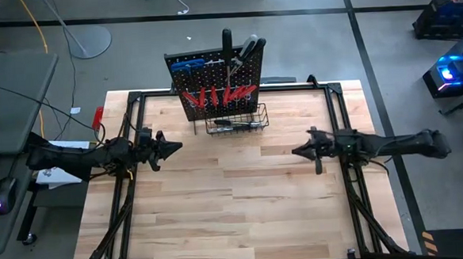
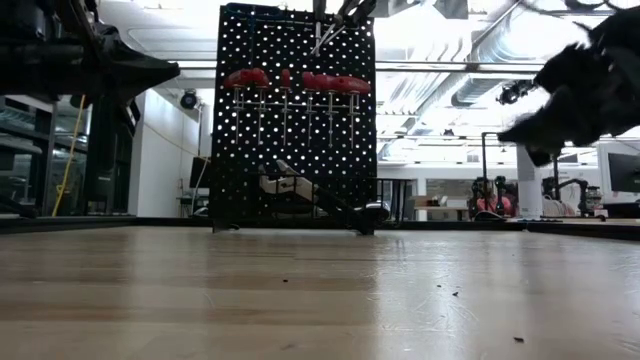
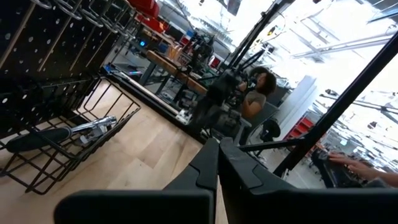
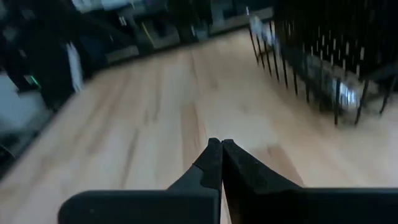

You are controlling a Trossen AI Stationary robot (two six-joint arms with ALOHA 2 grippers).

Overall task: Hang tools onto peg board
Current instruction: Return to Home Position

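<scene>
Two grippers are held empty over the desk (image 1: 236,216), fingers (image 4: 205,167) pressed together: left gripper (image 1: 171,146), right gripper (image 1: 298,151). Beyond, the tools (image 1: 218,94) are hung on the peg board (image 1: 209,75); it is judged they could be knocked loose only by a wide swing.

Robotics lab, exposed ceiling ducts (image 2: 500,45), workbenches (image 3: 166,65), seated person (image 3: 258,90)

Smooth pale wood table (image 1: 243,208), matt black perforated peg board (image 2: 250,150), black wire basket (image 3: 59,163).

Overhead, table-level and, seemingly, both wrist cameras share the peg board (image 1: 213,76).
</scene>
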